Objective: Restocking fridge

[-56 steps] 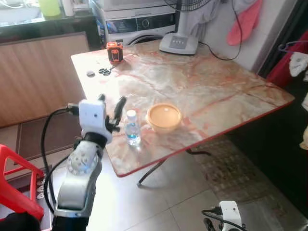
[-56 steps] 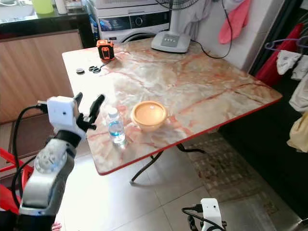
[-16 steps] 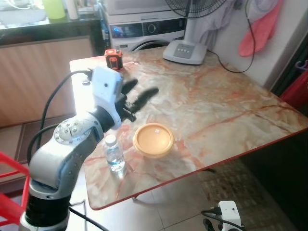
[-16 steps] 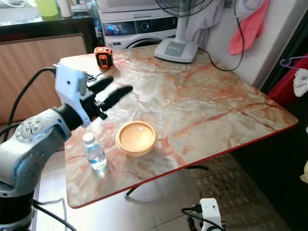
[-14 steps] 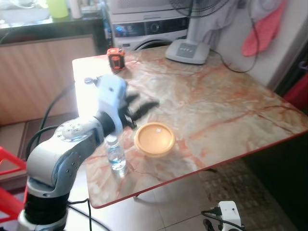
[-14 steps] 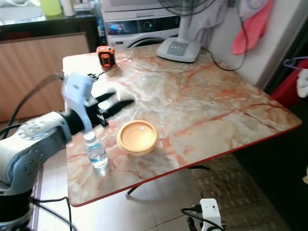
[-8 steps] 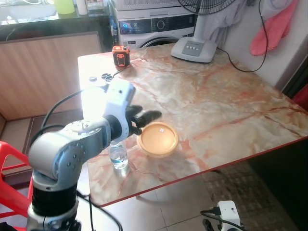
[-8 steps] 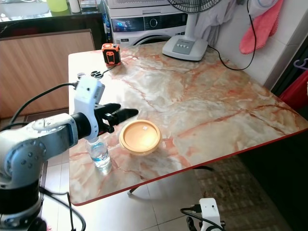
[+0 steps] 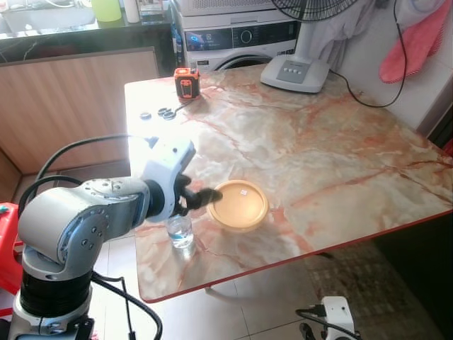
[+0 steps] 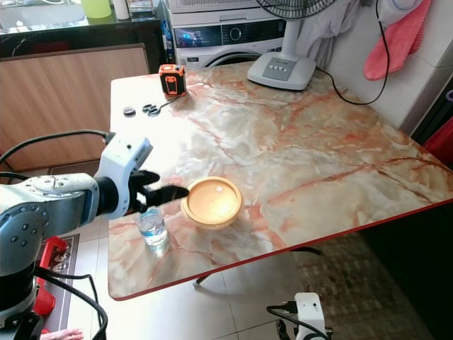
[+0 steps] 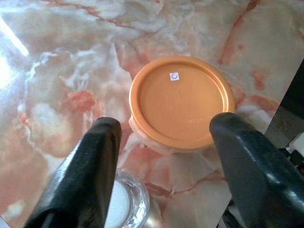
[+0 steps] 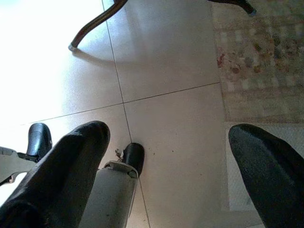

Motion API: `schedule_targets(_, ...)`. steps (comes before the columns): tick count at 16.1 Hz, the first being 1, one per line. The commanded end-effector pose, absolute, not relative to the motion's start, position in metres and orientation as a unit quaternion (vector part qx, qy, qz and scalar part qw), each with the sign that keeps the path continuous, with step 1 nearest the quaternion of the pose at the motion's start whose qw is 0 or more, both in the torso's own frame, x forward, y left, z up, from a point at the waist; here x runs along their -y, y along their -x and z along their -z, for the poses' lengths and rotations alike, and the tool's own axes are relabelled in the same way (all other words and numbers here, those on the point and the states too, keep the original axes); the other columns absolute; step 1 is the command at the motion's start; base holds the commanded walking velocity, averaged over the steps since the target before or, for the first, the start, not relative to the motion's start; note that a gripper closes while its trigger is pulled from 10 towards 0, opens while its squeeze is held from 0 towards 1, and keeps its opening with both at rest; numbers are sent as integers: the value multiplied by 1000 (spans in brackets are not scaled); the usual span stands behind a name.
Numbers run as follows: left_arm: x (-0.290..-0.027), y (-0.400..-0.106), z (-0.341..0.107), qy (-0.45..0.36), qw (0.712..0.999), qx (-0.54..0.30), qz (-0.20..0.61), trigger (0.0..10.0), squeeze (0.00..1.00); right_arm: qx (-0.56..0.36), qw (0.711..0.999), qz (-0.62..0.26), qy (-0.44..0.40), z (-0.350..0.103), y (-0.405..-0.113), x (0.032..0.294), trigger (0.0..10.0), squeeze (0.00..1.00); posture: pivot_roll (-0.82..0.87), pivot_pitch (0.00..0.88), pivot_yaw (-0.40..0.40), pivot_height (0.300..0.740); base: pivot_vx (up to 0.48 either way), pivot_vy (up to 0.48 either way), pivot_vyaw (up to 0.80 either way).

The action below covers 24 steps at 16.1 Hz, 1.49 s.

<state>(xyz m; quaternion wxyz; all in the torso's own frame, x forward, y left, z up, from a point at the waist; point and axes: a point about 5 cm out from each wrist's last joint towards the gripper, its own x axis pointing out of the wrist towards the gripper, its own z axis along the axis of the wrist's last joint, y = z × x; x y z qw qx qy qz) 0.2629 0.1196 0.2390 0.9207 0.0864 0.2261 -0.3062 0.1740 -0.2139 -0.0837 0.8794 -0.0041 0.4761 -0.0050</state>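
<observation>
My left gripper (image 11: 164,137), fingers spread, hovers over the orange container (image 11: 181,101) (bottle (image 9: 180,229) close beside): straddle the rim squarely, avoiding the bottle.

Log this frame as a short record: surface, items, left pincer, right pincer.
surface: marble table
items: tub with orange lid; bottle beside it near the front edge; tape measure at the far corner
left pincer: open, above the bottle, fingers aimed at the tub
right pincer: open, hanging idle over the floor
</observation>
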Motion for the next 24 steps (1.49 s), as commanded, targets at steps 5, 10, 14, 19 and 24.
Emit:
schedule_targets(5,-126,-261,-240,-89,919,-242,298,10000,1000,-481,877,11,-1,84,-173,215,10000,0,63,16,-1,740,0,0,0)
schedule_targets(10,-141,-264,-244,-82,919,-252,291,10000,0,-483,876,11,2,84,-173,217,10000,0,76,21,-5,740,0,0,0)
schedule_targets(14,-142,-259,-243,-94,906,-263,317,10000,0,-483,876,12,4,84,-173,217,10000,0,74,21,-7,740,0,0,0)
schedule_targets(19,-152,-258,-239,-109,899,-290,310,10000,0,-483,875,10,6,83,-174,217,10000,0,85,22,-7,740,0,0,0)
schedule_targets(24,-159,-253,-227,-133,888,-323,300,10000,0,-484,875,11,5,84,-174,217,10000,0,79,23,-6,740,0,0,0)
